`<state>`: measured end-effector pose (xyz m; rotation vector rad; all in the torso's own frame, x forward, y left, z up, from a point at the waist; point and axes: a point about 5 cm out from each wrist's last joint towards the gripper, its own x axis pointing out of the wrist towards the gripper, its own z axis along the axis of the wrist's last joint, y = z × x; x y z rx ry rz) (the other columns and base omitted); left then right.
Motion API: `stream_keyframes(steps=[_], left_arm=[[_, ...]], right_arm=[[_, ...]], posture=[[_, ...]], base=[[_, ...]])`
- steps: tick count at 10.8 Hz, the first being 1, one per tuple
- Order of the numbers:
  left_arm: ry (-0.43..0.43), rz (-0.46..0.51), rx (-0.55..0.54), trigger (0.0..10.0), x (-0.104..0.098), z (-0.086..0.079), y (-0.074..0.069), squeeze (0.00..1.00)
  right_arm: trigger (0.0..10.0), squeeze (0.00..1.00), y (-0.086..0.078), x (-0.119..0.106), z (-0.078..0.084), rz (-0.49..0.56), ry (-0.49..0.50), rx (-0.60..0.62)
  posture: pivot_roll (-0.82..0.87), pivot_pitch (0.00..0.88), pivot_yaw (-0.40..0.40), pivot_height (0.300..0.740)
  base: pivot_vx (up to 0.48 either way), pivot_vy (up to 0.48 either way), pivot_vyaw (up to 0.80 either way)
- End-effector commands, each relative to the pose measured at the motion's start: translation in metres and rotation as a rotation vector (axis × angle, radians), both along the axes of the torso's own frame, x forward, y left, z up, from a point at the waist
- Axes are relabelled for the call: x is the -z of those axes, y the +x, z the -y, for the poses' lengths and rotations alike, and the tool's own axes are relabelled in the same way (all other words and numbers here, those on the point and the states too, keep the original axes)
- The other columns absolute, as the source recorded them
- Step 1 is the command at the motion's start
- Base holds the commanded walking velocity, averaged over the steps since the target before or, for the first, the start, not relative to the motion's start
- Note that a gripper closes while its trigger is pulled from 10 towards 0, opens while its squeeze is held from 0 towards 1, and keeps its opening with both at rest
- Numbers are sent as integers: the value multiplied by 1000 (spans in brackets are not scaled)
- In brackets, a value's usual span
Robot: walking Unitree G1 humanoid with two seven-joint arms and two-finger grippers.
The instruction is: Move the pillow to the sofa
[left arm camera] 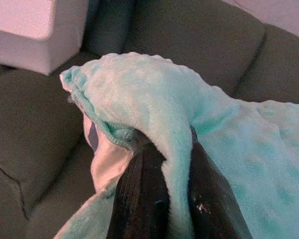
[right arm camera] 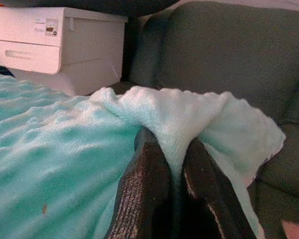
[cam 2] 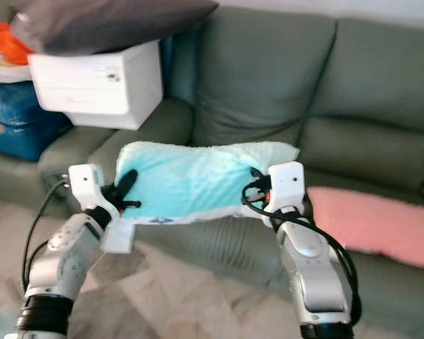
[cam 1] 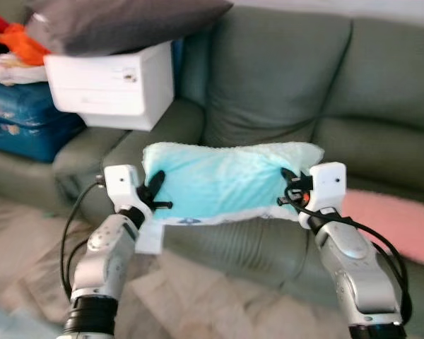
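Note:
A fluffy turquoise pillow (cam 1: 222,180) hangs in the air in front of the grey-green sofa (cam 1: 283,92), held at both ends. My left gripper (cam 1: 155,187) is shut on the pillow's left edge; the left wrist view has its black fingers (left arm camera: 139,199) pinching a fold of the fabric (left arm camera: 174,149). At the other end my right gripper (cam 1: 290,187) is shut on the right edge, and the right wrist view has its fingers (right arm camera: 147,194) clamped on a pale fold (right arm camera: 174,124). The pillow sits level, just above the seat cushion's front edge.
A white printer (cam 1: 113,81) rests on the sofa's left armrest with a dark grey cushion (cam 1: 120,21) on top. Blue bags (cam 1: 21,116) and clothes lie further left. A pink pillow (cam 1: 399,222) lies on the right seat.

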<state>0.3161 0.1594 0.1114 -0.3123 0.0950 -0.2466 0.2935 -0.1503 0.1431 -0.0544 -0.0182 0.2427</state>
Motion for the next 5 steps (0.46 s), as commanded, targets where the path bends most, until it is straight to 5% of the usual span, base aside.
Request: stream_keyframes(steps=[1,5], left_arm=[[7,23,-27,10000,-7,-9,1,0],[16,17,-24,10000,-6,-9,1,0]], right_arm=[[10000,0,0,-9,-10,39,6,-32],[10000,0,0,-9,-10,40,5,-33]], posture=[[-225,24,5,740],[-225,26,7,740]], base=[[480,0,0],[462,0,0]])
